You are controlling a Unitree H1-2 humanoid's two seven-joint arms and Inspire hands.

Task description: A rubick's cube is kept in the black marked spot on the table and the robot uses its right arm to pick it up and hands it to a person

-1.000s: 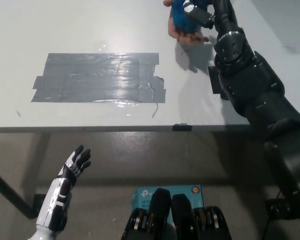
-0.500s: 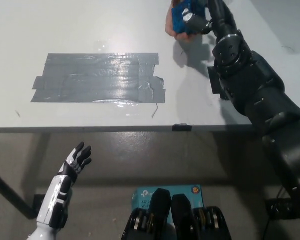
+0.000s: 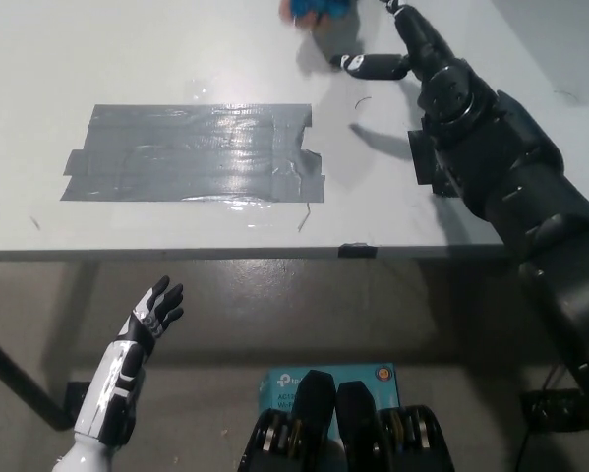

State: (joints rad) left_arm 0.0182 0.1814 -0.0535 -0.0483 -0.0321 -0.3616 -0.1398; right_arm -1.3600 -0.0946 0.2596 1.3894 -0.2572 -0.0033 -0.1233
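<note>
One cube (image 3: 314, 8) sits beyond the empty right hand (image 3: 392, 54).

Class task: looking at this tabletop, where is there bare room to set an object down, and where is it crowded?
Bare: the table left of and behind the grey tape patch, and the strip between patch and front edge. Crowded: the far right, where the right hand and a person's hand with the cube meet.

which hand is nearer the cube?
Right hand, just right of the cube in a person's hand at the top edge. Left hand hangs below the table edge.
</note>
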